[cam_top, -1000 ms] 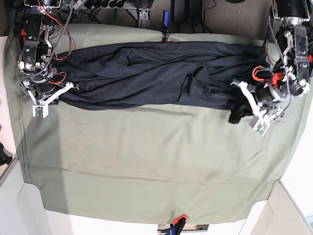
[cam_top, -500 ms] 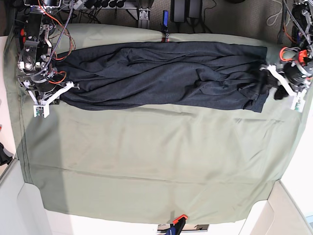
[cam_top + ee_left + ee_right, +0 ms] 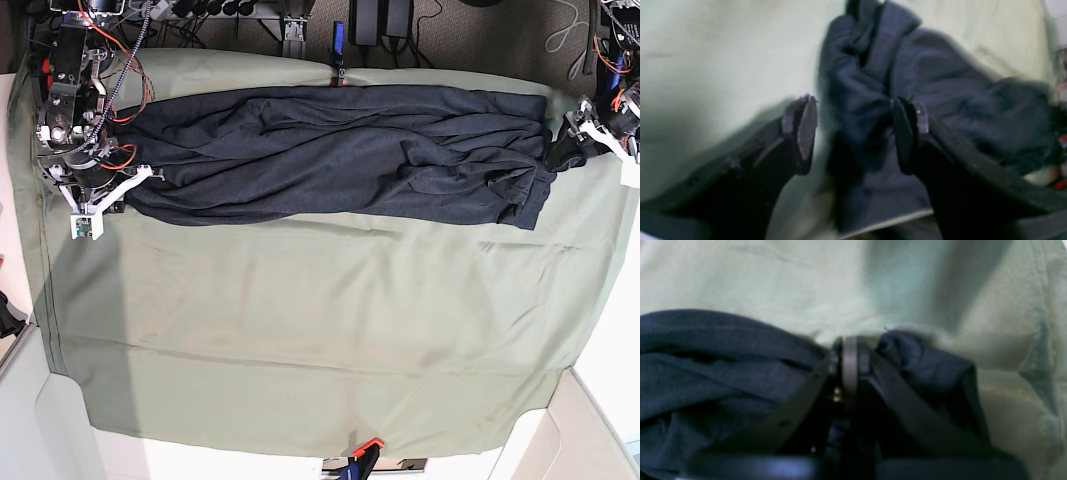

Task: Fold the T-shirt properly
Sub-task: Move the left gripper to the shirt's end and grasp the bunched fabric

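Between both tools, the stretched T-shirt.

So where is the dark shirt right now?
In the base view the shirt lies stretched across the far part of the green cloth, between the right claw on the picture's left and the left claw on its right.
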